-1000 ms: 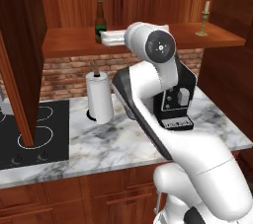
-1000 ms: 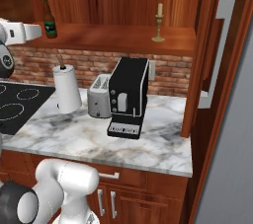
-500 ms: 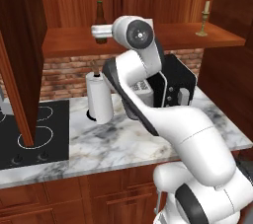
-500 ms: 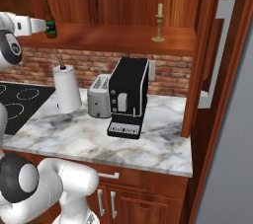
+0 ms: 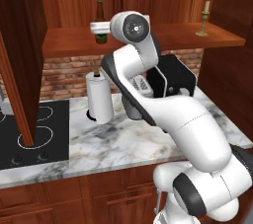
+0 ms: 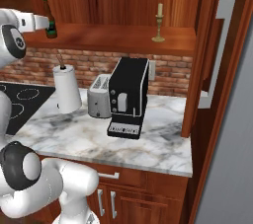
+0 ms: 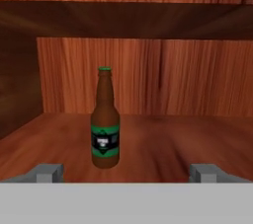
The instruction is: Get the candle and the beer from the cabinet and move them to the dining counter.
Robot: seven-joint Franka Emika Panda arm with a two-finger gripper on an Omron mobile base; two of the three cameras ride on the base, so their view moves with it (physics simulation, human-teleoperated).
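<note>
Swung up to the cabinet (image 5: pixel 148 40) shelf, the gripper (image 7: pixel 126 172) now faces the upright beer (image 7: pixel 105 119) with jaws spread wide and empty; smooth, breakable glass, probably best pinched around the label.

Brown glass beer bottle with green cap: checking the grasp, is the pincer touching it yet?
Apart. In the hand view the brown glass beer bottle stands upright on the wooden shelf, beyond the open pincer fingertips.

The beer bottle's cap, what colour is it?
Green, on the brown beer; clearest in the hand view.
</note>
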